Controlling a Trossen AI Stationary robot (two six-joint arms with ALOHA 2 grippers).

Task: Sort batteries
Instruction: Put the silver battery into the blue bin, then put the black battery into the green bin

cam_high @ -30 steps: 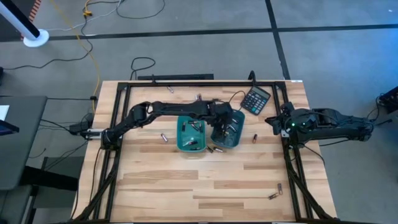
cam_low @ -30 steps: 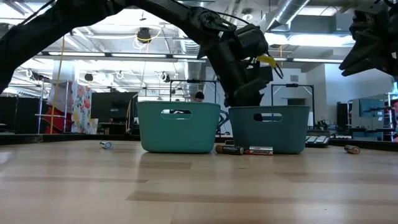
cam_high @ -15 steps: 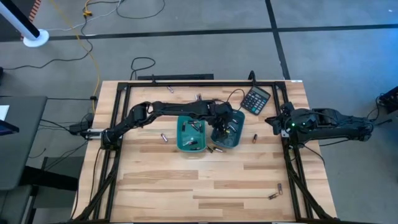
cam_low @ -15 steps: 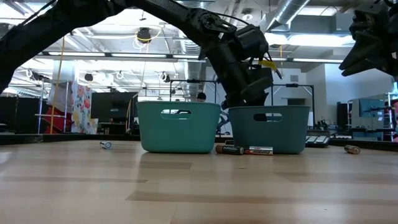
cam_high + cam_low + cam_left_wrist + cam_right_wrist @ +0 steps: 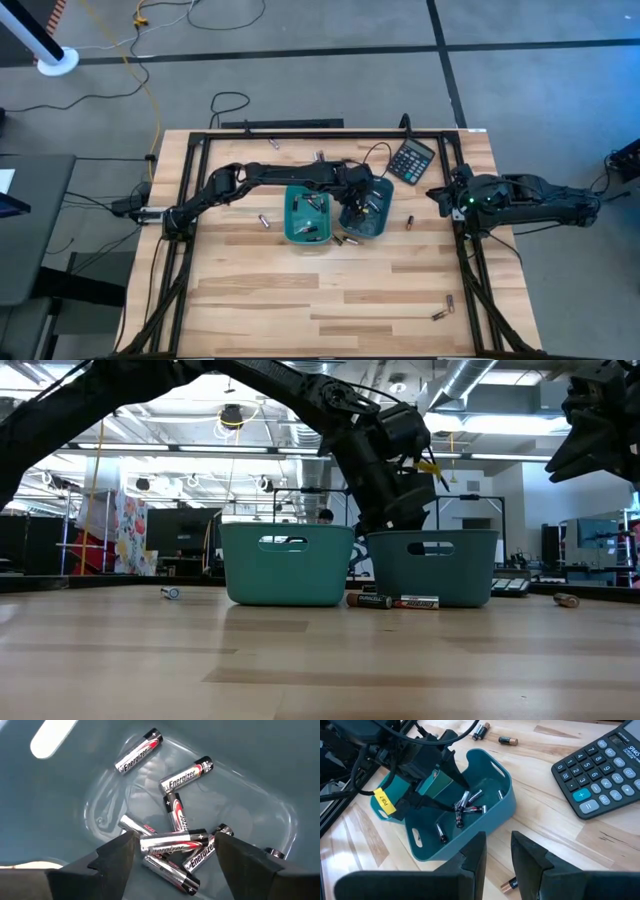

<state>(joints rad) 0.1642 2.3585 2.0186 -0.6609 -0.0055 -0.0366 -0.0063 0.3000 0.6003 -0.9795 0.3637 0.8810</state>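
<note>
Two teal trays stand side by side mid-table: the left tray (image 5: 292, 225) and the darker right tray (image 5: 385, 190). My left gripper (image 5: 172, 849) reaches down into the right tray, open. Its fingertips stand at either end of a silvery battery (image 5: 172, 840) lying on a pile of several batteries (image 5: 186, 776) on the tray floor. I cannot tell whether the tips touch it. The right wrist view shows the same fingers over the pile (image 5: 465, 807). My right gripper (image 5: 498, 851) waits above the table's right edge, open, with nothing between its fingers.
Loose batteries lie on the wood in front of the trays (image 5: 372, 600) (image 5: 415, 602), left of them (image 5: 264, 221), right of them (image 5: 409, 221), near the front right corner (image 5: 440, 315) and at the far edge (image 5: 273, 144). A black calculator (image 5: 412, 160) lies at the far right.
My left gripper has stayed in place over the right tray and rolled a little about its own long axis. The yellow tag on it has shifted in the low view.
</note>
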